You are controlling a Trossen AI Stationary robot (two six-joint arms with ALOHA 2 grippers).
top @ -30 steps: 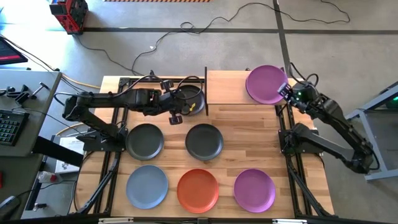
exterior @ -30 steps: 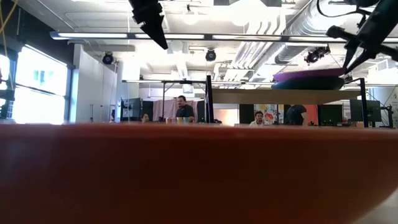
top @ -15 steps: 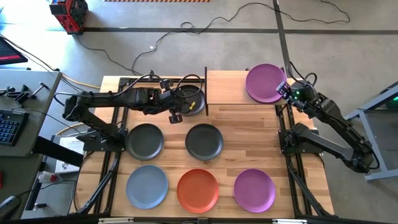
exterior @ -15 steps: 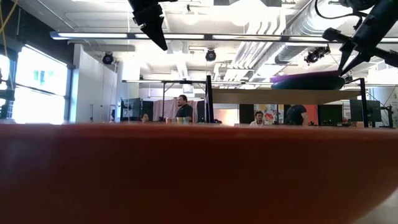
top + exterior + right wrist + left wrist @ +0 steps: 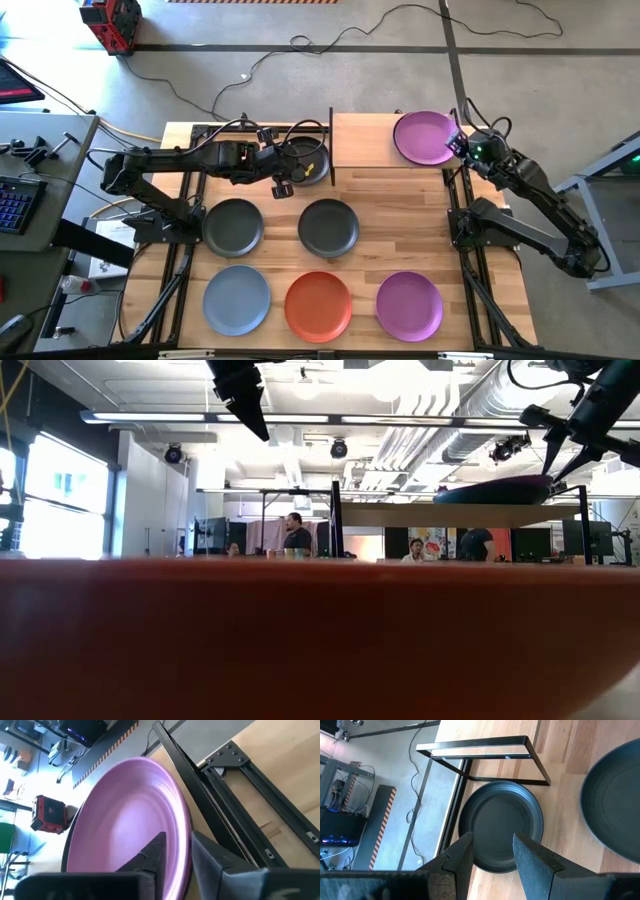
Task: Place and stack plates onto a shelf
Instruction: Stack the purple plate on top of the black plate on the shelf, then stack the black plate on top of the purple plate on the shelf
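Nearest row, front edge of the table [image 5: 390, 200]: light blue plate [image 5: 237, 300], orange plate [image 5: 318, 305], purple plate [image 5: 409, 305], side by side and apart. In the low view, orange plate rim [image 5: 320, 640] filling the lower half of the frame.

Middle row: two dark grey plates, left one [image 5: 233, 227] and right one [image 5: 328, 227], flat on the slats, not touching.

Far row, left: left gripper [image 5: 291, 172] poised above a dark plate [image 5: 305, 160] lying beside the black shelf frame [image 5: 331, 145]. Fingers [image 5: 532, 862] parted around a clear gap, nothing gripped; dark plate [image 5: 501, 825] visible between them in the left wrist view, a second dark plate [image 5: 615, 805] off to one side.

Far row, right: shelf [image 5: 365, 140], light-wood board on black posts. Second purple plate [image 5: 424, 137] on the right half of the board, tilted slightly, its right edge raised in the low view [image 5: 495, 490]. Right gripper [image 5: 456, 143] at that right edge, fingers [image 5: 150, 855] opening across the rim of the plate [image 5: 125, 825], one above and one below.

Beyond the table: people [image 5: 295, 538] in the room behind, grey floor with cables [image 5: 340, 40].
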